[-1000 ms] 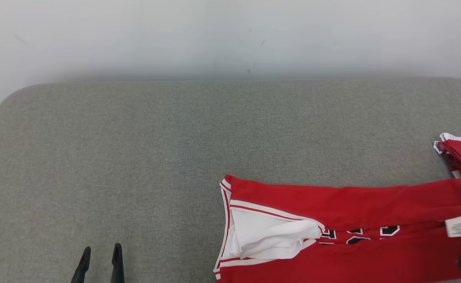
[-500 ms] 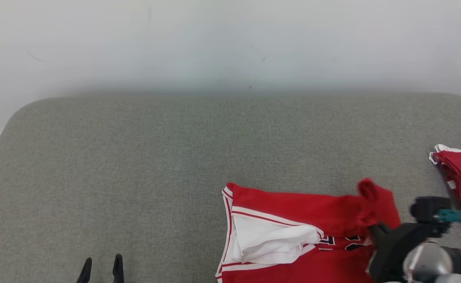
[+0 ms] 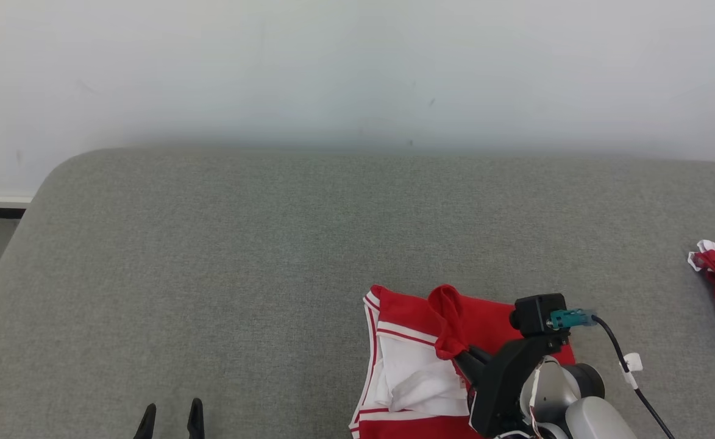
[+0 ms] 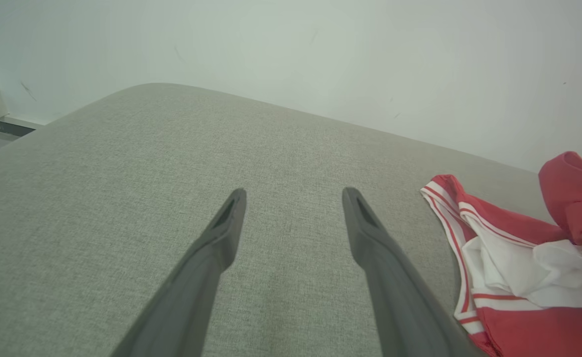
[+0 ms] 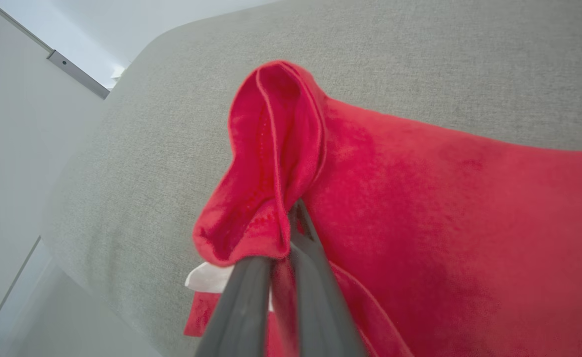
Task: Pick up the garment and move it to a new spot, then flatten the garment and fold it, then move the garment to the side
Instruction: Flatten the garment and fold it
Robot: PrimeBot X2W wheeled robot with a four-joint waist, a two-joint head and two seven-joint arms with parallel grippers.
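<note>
Right gripper (image 5: 288,223) is pinched tight on a red fold of the jersey (image 3: 491,323), holding that edge up above the white lining. The jersey lies near and right on the grey cushion (image 3: 272,244), its long side running left to right. Left gripper (image 3: 171,421) hangs spread and empty, well off to the left, so the right arm is plainly nearer.

The right tool (image 3: 461,358) has pulled one end of the garment (image 3: 485,320) leftward, doubling it over itself.
</note>
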